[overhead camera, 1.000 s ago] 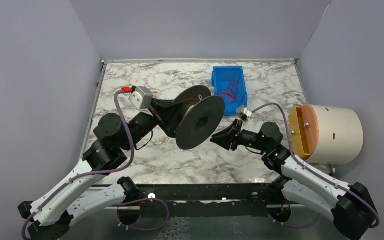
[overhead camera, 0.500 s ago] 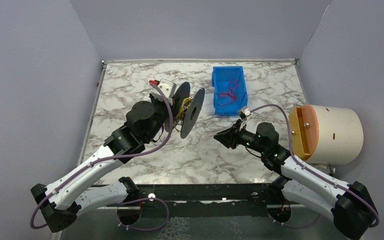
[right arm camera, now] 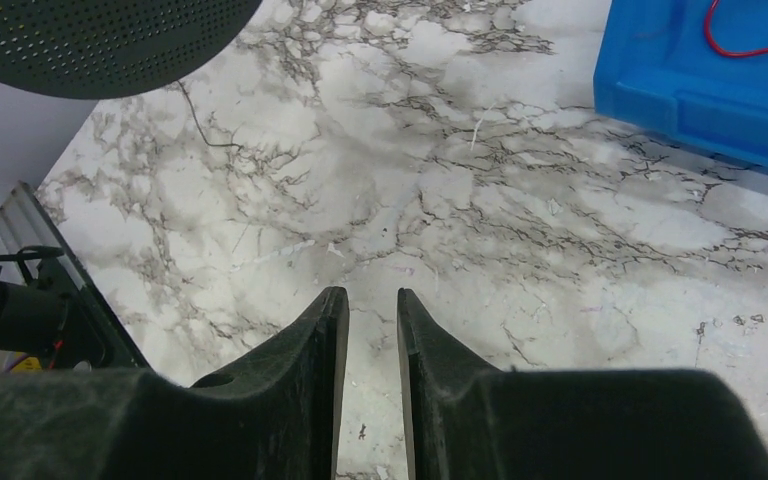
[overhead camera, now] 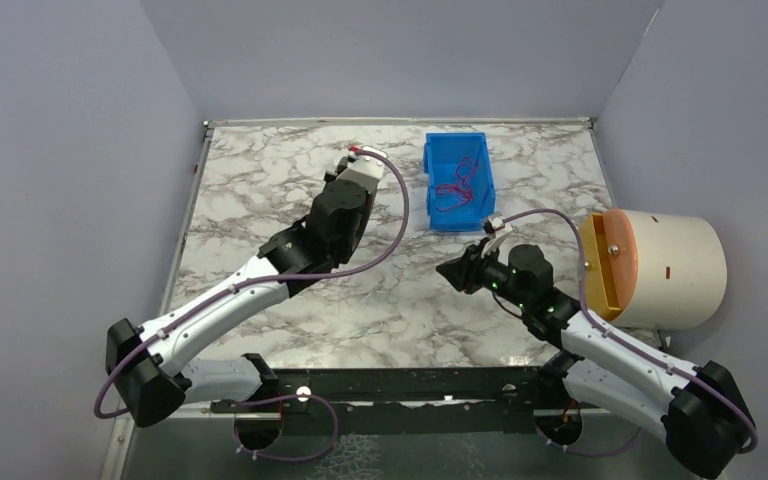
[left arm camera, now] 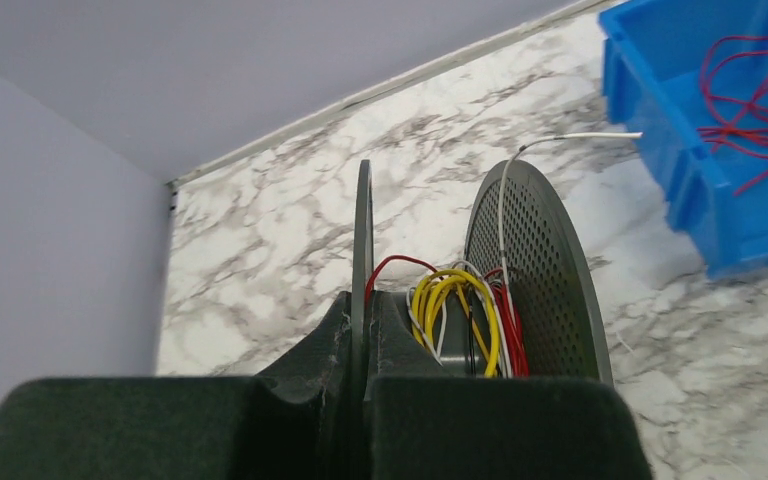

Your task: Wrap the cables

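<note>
I have the left end effector [left arm camera: 363,320] clamped on the spool [left arm camera: 535,270] flange to turn and lower it through the air. Wound cables [left arm camera: 455,300] sit on its hub, with more in the blue bin [left arm camera: 660,150] at two o'clock. The right end effector [right arm camera: 372,300] is slightly ajar and empty.

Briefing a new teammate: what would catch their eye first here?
The left gripper pinches one flange of a dark grey perforated spool wound with yellow and red cables. Right of it sits a blue plastic bin of loose red wires. A cream, orange-faced drum lies at the right edge.
</note>
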Tool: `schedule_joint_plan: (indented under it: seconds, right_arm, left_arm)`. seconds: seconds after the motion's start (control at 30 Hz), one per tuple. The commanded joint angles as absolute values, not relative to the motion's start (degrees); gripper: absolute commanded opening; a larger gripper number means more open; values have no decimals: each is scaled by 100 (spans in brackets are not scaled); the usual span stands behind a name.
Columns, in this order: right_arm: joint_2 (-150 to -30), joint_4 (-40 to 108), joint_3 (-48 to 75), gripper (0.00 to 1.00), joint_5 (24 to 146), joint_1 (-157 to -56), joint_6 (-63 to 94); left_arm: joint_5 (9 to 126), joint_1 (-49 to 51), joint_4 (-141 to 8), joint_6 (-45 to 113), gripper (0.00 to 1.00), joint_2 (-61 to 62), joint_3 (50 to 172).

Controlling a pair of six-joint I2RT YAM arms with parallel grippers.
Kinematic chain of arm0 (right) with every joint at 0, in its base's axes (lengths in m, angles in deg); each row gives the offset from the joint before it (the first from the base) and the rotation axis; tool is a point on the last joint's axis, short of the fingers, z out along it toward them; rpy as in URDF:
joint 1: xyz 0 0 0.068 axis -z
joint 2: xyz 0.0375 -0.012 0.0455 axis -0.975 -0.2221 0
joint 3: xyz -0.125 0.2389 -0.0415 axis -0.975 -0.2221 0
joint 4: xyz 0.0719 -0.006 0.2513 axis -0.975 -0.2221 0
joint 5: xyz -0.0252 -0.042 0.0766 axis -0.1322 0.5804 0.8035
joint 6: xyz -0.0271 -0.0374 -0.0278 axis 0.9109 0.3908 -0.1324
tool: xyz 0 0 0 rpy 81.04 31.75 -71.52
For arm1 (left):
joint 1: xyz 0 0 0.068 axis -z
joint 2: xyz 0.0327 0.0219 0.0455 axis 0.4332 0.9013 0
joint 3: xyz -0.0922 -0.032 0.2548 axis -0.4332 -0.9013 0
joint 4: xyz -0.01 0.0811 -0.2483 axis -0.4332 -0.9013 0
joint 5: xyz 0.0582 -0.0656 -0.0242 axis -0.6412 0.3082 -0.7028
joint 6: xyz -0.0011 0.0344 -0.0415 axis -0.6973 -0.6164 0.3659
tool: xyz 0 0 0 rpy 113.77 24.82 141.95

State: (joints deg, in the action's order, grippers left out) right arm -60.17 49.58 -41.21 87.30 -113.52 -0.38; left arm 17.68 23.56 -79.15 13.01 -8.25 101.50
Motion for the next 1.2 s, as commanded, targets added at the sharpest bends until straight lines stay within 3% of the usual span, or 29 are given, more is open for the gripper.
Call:
schedule_joint_plan:
  seconds: [0.0, 0.33, 0.6, 0.87, 1.17]
  right_arm:
    - [-6109, 4990, -4095, 30, 8448, -11362, -112]
    - [-6089, 3851, -3802, 30, 6982, -11364, -752]
    - [-5739, 2980, -3509, 30, 6660, -11364, -1089]
    - [-5298, 1553, -2925, 29, 5595, -11364, -1416]
    - [-4742, 803, -2693, 29, 5332, -11364, -1428]
  left_arm:
    - [553, 2346, -7407, 531, 0, -389, 10679]
    - [-422, 2364, -6303, -928, 0, 994, 10802]
    - [-894, 2527, -5207, -1910, 0, 2094, 10797]
    - [-914, 2554, -5127, -2034, 0, 3174, 11368]
    - [-1074, 2528, -5126, -2066, 0, 4156, 11953]
